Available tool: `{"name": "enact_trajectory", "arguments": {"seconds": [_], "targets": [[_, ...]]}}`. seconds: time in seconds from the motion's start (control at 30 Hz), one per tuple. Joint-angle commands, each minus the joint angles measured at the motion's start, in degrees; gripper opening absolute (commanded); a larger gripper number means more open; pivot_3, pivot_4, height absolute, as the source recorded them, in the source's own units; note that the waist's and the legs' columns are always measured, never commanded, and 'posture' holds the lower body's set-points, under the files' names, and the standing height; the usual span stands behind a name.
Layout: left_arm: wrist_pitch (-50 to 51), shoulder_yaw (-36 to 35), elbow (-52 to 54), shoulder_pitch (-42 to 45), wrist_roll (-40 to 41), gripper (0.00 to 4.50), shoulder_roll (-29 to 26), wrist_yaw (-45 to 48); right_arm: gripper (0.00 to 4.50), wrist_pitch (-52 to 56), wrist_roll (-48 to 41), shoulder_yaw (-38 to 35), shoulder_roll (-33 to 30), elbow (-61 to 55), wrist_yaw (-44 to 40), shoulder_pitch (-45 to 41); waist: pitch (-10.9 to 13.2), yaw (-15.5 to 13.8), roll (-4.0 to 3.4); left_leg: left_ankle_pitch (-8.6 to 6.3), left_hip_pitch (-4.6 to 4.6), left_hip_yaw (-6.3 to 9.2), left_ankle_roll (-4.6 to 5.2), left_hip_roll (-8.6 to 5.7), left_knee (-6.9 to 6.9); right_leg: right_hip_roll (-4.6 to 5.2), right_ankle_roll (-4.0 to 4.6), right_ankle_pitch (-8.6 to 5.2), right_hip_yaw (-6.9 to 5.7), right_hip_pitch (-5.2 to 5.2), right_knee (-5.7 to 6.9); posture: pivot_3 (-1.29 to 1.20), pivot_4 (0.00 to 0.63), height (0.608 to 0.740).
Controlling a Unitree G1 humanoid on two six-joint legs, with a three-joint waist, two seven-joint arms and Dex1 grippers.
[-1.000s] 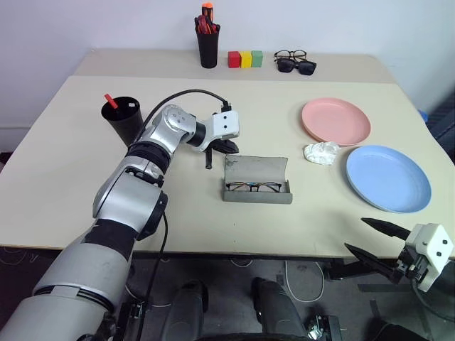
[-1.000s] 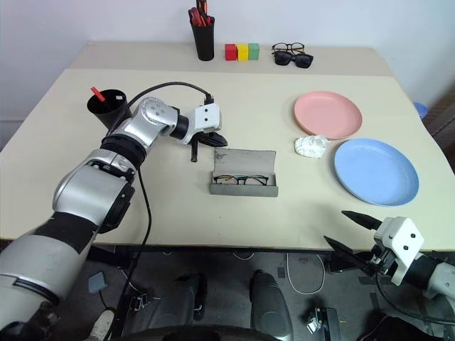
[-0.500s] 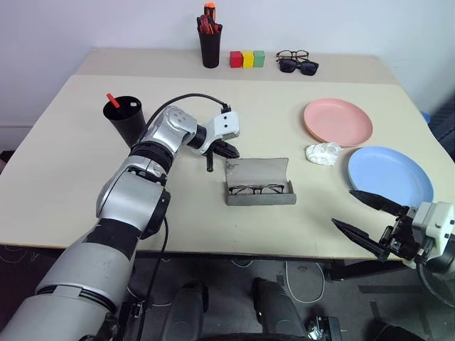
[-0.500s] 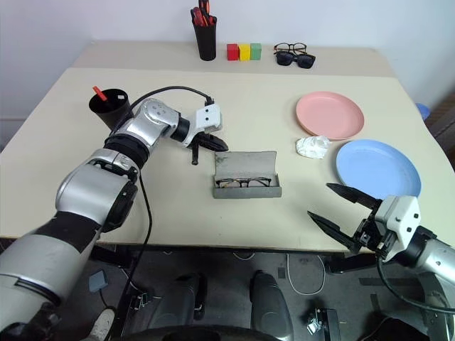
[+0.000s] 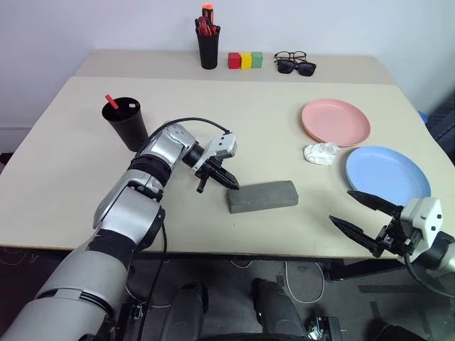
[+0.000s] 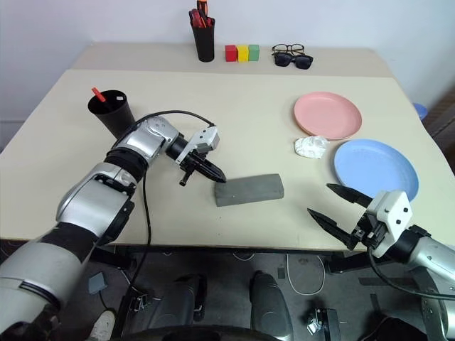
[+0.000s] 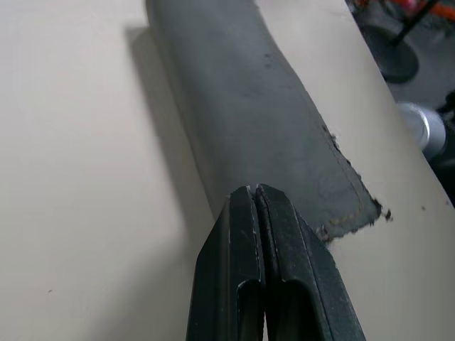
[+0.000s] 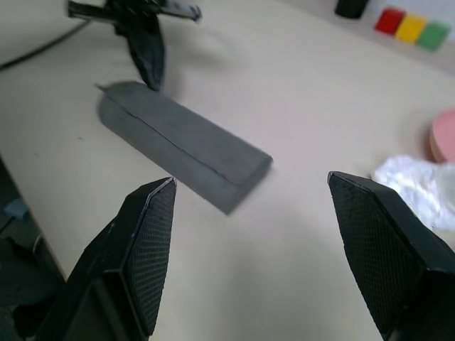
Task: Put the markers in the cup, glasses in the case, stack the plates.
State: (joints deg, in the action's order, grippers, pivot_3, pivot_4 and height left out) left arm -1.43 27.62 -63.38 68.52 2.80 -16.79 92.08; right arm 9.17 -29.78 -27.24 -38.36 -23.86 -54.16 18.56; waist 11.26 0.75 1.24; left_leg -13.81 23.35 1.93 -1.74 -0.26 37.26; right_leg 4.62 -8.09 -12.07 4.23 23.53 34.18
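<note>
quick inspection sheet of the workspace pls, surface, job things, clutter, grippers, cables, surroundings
surface: beige table, a seam across the far part.
job's things: grey case shut, near the front edge; black cup with one marker standing in it; pink plate and blue plate side by side, unstacked.
clutter: crumpled white paper between the plates; pen holder with red pens; three coloured blocks; spectacles and sunglasses at the far edge.
grippers: left gripper shut, tip at the case's end; right gripper open, over the table's front right part.
cables: black cable looping over the left wrist.
surroundings: white wall behind.
</note>
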Motion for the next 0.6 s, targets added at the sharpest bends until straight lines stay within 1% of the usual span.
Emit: {"name": "enact_trajectory", "arguments": {"seconds": [0.03,0.1,0.2,0.3,0.4,0.5,0.6], "targets": [[2.71,1.39,4.4,-2.65,2.59,0.04,-0.53,0.42,3.47,-0.15,1.65,-1.59,-0.01,1.12,4.2,-2.05,-0.02,0.01,-0.02,-0.01,-0.02,-0.01,0.01,0.0,0.0,0.0,0.01,-0.01,0.0,-0.02,-0.02,0.0,0.15,0.74],[3.16,-2.37,6.34,-2.21,3.44,0.04,-0.71,0.07,3.47,1.58,3.88,-1.52,-0.85,1.87,7.27,-3.12,-0.02,0.0,-0.02,-0.01,-0.01,0.0,0.01,-0.01,0.03,0.0,0.02,-0.01,0.0,-0.02,-0.02,0.0,0.15,0.74],[3.57,-8.53,12.6,-2.5,6.38,0.04,-0.28,-3.01,3.47,2.05,6.64,-1.62,-1.46,3.68,10.8,-5.6,0.01,-0.03,0.0,0.0,0.05,0.0,0.01,-0.01,0.08,0.0,0.03,-0.01,0.0,0.03,-0.02,0.0,0.15,0.74],[8.58,-12.7,23.93,-5.01,9.94,0.04,1.13,-6.63,3.47,5.39,7.75,-0.51,-3.72,7.64,10.72,-7.0,0.01,-0.11,-0.01,0.0,0.11,0.0,0.01,-0.01,0.1,0.01,0.02,0.0,0.0,0.06,-0.02,0.0,0.15,0.74],[15.68,-14.19,36.41,-9.15,13.5,0.04,1.93,-8.82,3.47,7.52,9.67,0.43,-4.83,13.06,12.52,-9.42,-0.01,-0.03,-0.04,-0.01,0.09,0.01,0.02,-0.01,0.08,0.01,0.02,0.0,-0.01,0.04,-0.02,0.0,0.15,0.74],[20.02,-13.2,44.85,-14.45,14.92,0.86,1.96,-9.88,3.47,7.77,11.06,2.36,-5.21,18.16,12.22,-11.94,-0.05,0.28,-0.14,-0.01,0.0,-0.01,0.02,-0.01,0.02,-0.01,0.01,0.0,0.01,0.04,0.04,0.0,0.15,0.74],[19.08,-11.25,47.5,-18.2,13.17,2.38,1.25,-10.23,3.47,6.5,12.57,4.32,-5.33,23.31,11.97,-14.82,-0.07,0.64,-0.19,0.0,-0.1,-0.03,0.03,0.0,0.01,-0.04,0.02,0.01,0.02,0.03,0.13,0.0,0.15,0.74]]}}
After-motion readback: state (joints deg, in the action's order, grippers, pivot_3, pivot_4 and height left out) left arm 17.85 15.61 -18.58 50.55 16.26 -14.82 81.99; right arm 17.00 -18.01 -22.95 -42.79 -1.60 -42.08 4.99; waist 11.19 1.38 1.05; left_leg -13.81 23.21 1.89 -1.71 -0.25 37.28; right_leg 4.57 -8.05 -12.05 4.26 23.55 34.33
